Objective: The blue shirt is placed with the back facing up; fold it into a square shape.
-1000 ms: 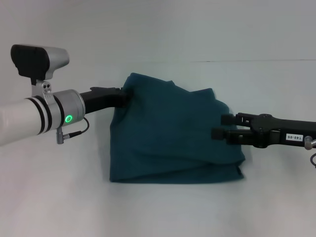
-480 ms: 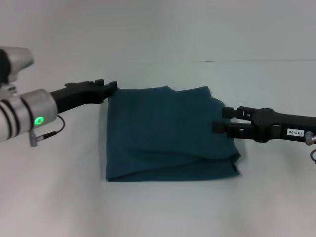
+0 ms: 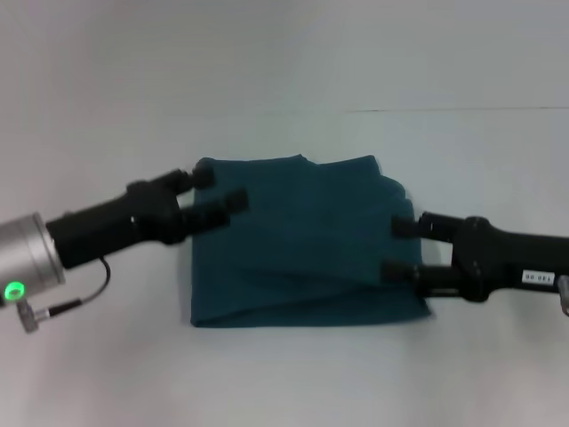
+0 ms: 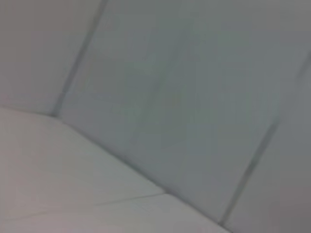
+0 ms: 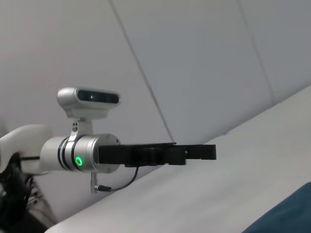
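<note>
The blue shirt [image 3: 302, 240] lies folded on the white table [image 3: 98, 374] as a rough rectangle with its plain side up; its right part is rumpled in layers. My left gripper [image 3: 219, 189] stands open at the shirt's far left corner, its fingers spread over the cloth and holding nothing. At the shirt's right edge my right gripper [image 3: 397, 247] is open too, both fingers hovering over the layered edge. The right wrist view shows the left gripper [image 5: 206, 152] from the side and a corner of the shirt [image 5: 286, 213]. The left wrist view holds only wall and table.
A plain wall [image 3: 284, 53] rises behind the table's far edge. Bare tabletop surrounds the shirt on every side.
The left gripper let go of the raised far left corner, and the shirt settled flat. That gripper then rose higher and opened over the corner. The right gripper's fingers stayed wide open.
</note>
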### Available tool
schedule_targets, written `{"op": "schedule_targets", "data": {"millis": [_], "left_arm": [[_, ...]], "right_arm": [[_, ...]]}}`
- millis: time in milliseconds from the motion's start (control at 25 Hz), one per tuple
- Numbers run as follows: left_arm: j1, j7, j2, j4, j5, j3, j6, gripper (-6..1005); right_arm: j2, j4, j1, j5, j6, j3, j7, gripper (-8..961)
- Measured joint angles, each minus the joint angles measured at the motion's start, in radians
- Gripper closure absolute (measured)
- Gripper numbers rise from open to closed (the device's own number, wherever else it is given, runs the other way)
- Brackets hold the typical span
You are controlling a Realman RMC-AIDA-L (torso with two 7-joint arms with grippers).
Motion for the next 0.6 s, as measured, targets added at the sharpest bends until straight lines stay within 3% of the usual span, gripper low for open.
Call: {"op": "schedule_targets", "data": {"millis": [40, 240, 360, 600], "left_arm": [[0.006, 0.022, 0.0, -0.008, 0.002, -0.001, 0.027, 269], [0.028, 0.179, 0.0, -0.052, 0.038, 0.004, 0.145, 91], [0.03, 0.232, 0.0, -0.084, 0.069, -0.001, 0.161, 93], [0.032, 0.266, 0.001, -0.105, 0.143, -0.003, 0.174, 95]], "right_arm": [[0.0, 0.003, -0.004, -0.008, -0.004, -0.001, -0.011, 34], [0.013, 0.008, -0.018, -0.019, -0.001, -0.005, -0.042, 36], [0.026, 0.004, -0.015, -0.021, -0.001, -0.029, -0.049, 38], [0.028, -0.005, -0.008, -0.022, -0.004, -0.126, -0.043, 39]]}}
